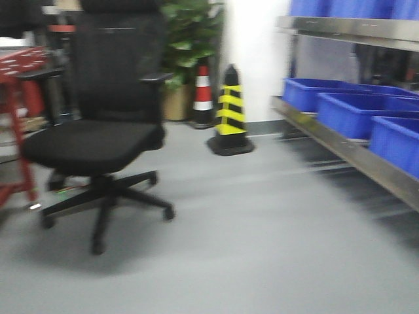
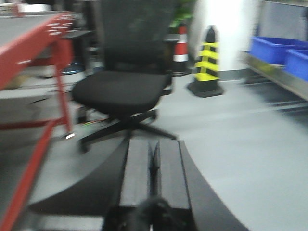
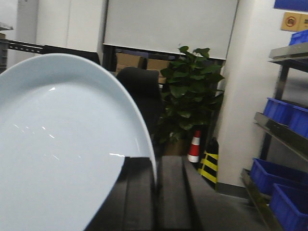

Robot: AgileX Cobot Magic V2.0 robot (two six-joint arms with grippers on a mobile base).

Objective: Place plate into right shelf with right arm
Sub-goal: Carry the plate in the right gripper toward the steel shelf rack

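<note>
White plate (image 3: 62, 154), lower left, pinched by the right gripper (image 3: 155, 185); left gripper (image 2: 154, 166) pressed together, empty. Black chair (image 1: 108, 131) centre-left, right shelf (image 1: 340, 146) along the right edge.

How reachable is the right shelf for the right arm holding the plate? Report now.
Probably not yet: the right gripper holds the plate, but the right shelf stands off to the right across bare floor. Nothing blocks it.

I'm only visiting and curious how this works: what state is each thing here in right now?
right gripper: shut on the plate.
plate: tilted, held by its rim.
left gripper: shut, empty.
right shelf: carries blue bins; plate not yet on it.
office chair: upright, unoccupied.
striped cone: upright.
</note>
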